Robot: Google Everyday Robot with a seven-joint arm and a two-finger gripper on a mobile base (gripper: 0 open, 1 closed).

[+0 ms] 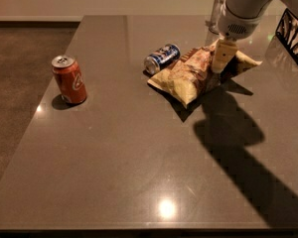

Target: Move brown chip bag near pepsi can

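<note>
The brown chip bag [191, 73], tan-yellow and crinkly, is tilted over the dark table, its left end touching or almost touching the pepsi can [162, 58]. The blue can lies on its side just left of and behind the bag. The gripper [222, 59] hangs from the white arm at the upper right and comes down onto the right part of the bag. Its lower end is against the bag.
A red-orange soda can [69, 80] stands upright at the left of the table. A black wire basket [294, 36] is at the far right edge. A clear glass object [214, 14] stands behind the arm. The arm's shadow falls across the table's right side.
</note>
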